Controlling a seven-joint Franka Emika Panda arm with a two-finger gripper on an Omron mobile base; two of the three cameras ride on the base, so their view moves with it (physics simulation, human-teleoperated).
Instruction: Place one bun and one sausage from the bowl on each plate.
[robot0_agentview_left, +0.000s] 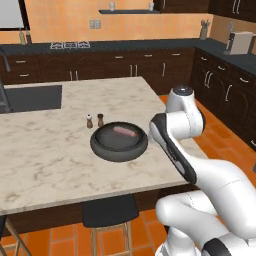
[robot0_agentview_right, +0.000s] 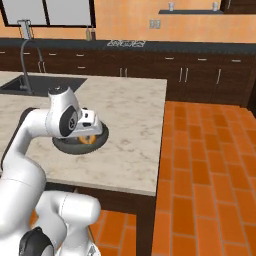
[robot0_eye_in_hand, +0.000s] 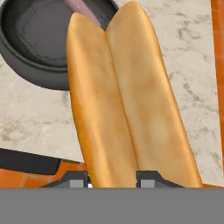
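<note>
Above the worktop beside the bowl, the gripper is clamped on a bun. Soft and light, it probably squashes easily; a gentle mid-length grip seems safest.

the bun hangs so close before the hand camera that it covers the claw; the finger tips show as grey corners at its lower end, which the grey band cuts off. behind the bun, the bowl loses its right side, and the pale sausage peeks out as a short pink stub cut by the top edge. from the right base camera the robot's wrist hides much of the bowl; an orange patch shows there, too small to name. two small shakers on the tabletop are too tiny to read.
</note>
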